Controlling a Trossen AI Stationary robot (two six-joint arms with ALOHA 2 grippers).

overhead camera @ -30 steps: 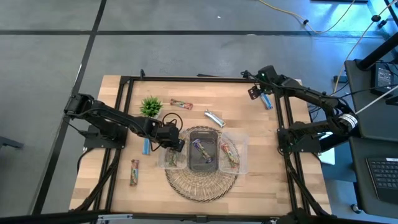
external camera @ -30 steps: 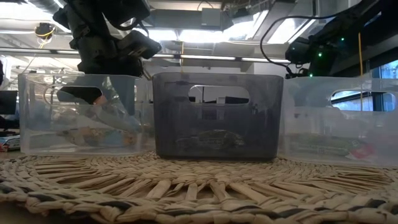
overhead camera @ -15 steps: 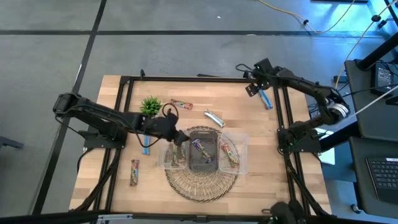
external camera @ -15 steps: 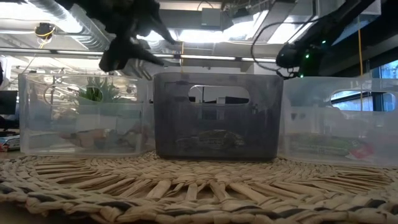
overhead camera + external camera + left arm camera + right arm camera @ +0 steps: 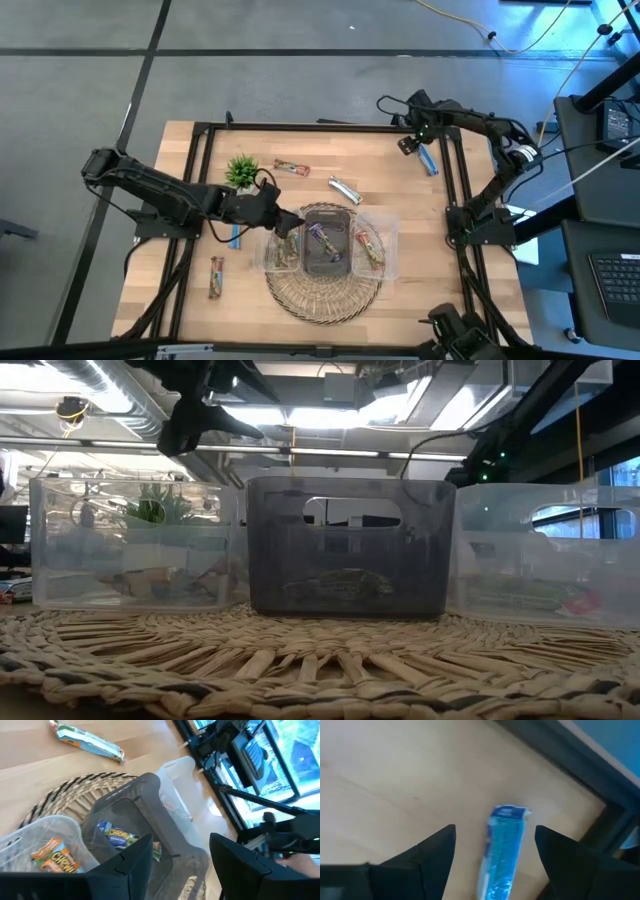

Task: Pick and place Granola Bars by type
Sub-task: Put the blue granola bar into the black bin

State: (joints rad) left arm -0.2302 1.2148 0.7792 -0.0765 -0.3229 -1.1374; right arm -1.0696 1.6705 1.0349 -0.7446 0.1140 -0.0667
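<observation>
My left gripper (image 5: 288,222) is open and empty, above the left clear bin (image 5: 272,262); it also shows in the low view (image 5: 215,420). That bin holds a tan-yellow bar (image 5: 54,856). The dark bin (image 5: 312,215) holds a purple bar (image 5: 118,836), and the right clear bin (image 5: 388,262) holds a red-brown bar (image 5: 368,246). My right gripper (image 5: 408,141) is open at the far right. Its fingers stand on either side of a blue bar (image 5: 504,851) that lies flat on the table (image 5: 428,160), without touching it.
Loose bars lie on the table: red-brown (image 5: 292,168), silver (image 5: 345,188), blue (image 5: 235,236) and another (image 5: 215,277). A green potted plant (image 5: 242,170) stands at the far left. The bins sit on a round wicker mat (image 5: 325,295). A black frame rail (image 5: 455,190) runs beside the right blue bar.
My left gripper has risen out of the left clear bin and now stands above it. My right gripper has come down a little toward the table, staying over the blue bar.
</observation>
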